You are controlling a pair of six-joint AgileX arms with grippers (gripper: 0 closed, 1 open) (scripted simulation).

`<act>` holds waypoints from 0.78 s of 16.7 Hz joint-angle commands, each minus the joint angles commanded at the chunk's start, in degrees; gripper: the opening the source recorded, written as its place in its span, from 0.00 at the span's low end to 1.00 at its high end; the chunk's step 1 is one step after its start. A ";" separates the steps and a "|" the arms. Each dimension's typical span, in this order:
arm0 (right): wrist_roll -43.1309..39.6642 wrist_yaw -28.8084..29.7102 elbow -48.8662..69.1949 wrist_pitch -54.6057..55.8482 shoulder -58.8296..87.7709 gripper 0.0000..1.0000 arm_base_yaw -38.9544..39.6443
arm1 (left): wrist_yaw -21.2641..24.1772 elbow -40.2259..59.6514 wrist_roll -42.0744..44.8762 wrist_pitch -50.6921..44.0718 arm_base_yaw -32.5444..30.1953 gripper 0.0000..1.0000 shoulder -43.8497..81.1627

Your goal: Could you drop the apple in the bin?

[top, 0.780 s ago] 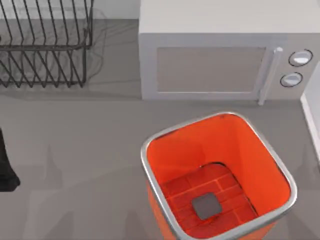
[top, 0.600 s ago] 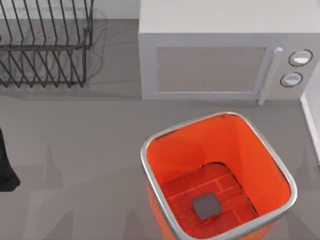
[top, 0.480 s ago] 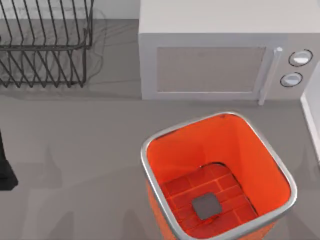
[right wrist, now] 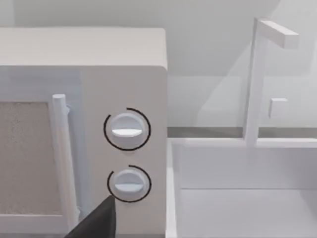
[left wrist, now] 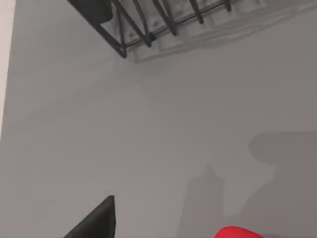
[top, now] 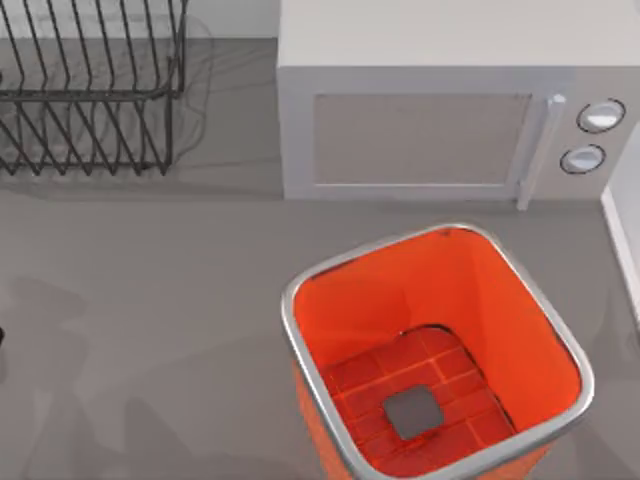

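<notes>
Apple (left wrist: 238,232) is peeking red beside our left gripper's dark fingertip (left wrist: 96,220) over bare table (left wrist: 148,148), grip state impossible to tell, while the orange-red bin (top: 437,300) is sitting empty, so the drop is remaining ahead of us.

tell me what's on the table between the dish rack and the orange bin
Nothing stands there: in the top view the stretch of grey table between the dish rack and the bin is bare, crossed only by faint shadows.

Orange-red bin (top: 520,310), tile-patterned floor; red apple (left wrist: 237,232); grey table (top: 150,300).
</notes>
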 joint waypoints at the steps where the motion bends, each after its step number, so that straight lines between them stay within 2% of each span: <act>1: 0.00 0.00 0.00 0.00 0.00 1.00 0.00 | 1.04 2.32 3.82 -2.03 1.69 1.00 5.03; 7: 0.00 0.00 0.00 0.00 0.00 1.00 0.00 | 7.54 13.89 22.55 -12.13 9.66 1.00 30.00; 10: 0.00 0.00 0.00 0.00 0.00 1.00 0.00 | 9.66 17.02 27.83 -15.72 12.52 1.00 37.40; 13: 0.00 0.00 0.00 0.00 0.00 1.00 0.00 | 10.41 18.26 29.76 -17.23 13.78 1.00 39.58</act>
